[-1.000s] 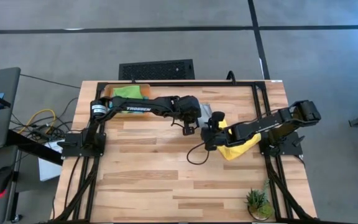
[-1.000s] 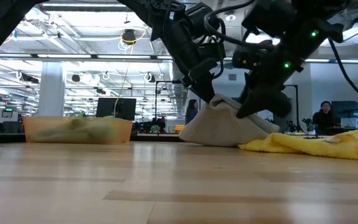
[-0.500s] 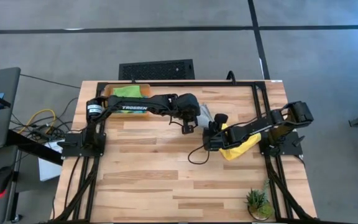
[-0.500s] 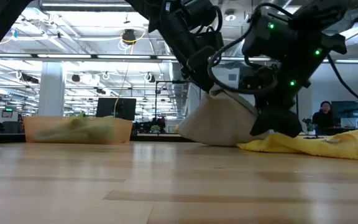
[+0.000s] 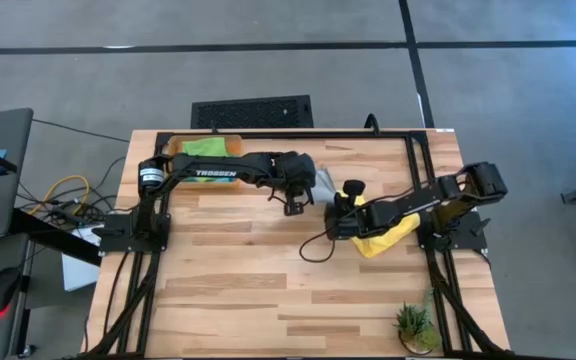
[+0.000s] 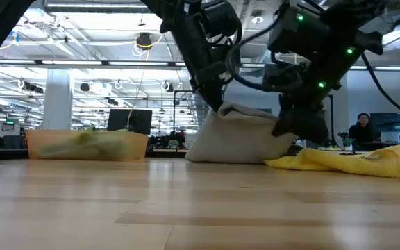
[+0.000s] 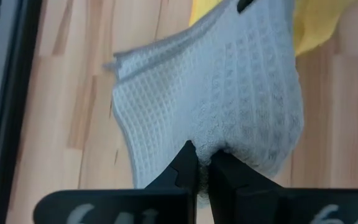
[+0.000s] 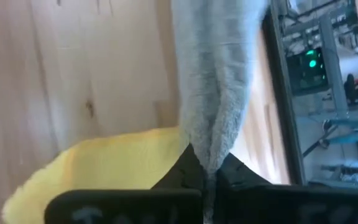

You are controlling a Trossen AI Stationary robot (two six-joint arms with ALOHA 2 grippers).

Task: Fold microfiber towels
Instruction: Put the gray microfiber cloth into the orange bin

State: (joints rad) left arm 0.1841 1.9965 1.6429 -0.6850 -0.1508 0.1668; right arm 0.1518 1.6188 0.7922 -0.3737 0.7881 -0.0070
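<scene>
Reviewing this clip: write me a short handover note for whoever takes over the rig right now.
Left gripper: shut on the grey towel.
Right gripper: shut on the same towel's opposite edge.
The towel hangs between both arms above mid-table, lower part touching the wood, not yet folded.
Yellow towel lies crumpled under the right arm, unfolded.
Green towel sits in the bin at the far left corner.
Left: fold grey, then yellow. Other towels not visible.

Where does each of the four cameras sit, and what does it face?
High: overhead, straight down; both arms, grey towel.
Low: table height, facing the room; both arms above grey towel, yellow towel.
Left wrist: left claw pinching grey.
Right wrist: right claw pinching grey.
All share the grey towel.
</scene>
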